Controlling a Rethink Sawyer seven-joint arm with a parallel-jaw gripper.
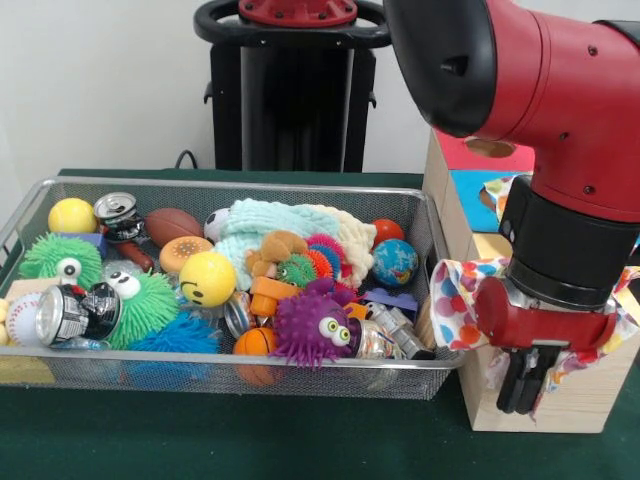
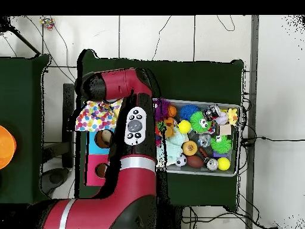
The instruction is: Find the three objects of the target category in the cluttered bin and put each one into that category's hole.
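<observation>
Standing over the green table (image 1: pixel 250 440), the red and black arm (image 1: pixel 560 90) fills the right of the front view and reaches down in front of the wooden box (image 1: pixel 560 395), the one with the holes in its top. From overhead, that box top (image 2: pixel 98 152) shows coloured panels with round holes, partly draped by a polka-dot cloth (image 2: pixel 95 116). Beside the box sits the wire mesh bin (image 1: pixel 230 365), packed with clutter. Inside it, noted by size: a pale knitted cloth (image 1: pixel 270 225) at the middle back, a green furry toy with eyes (image 1: pixel 140 305), a purple spiky ball with eyes (image 1: pixel 312 330), a yellow smiley ball (image 1: pixel 207 277), a brown toy football (image 1: pixel 172 224), a small globe ball (image 1: pixel 395 262), a crushed can (image 1: pixel 70 315) at the left and a plain yellow ball (image 1: pixel 72 215) in the back corner. The gripper (image 1: pixel 527 385) hangs against the box front, outside the bin, fingers drawn together on the polka-dot cloth, which bunches around its wrist.
</observation>
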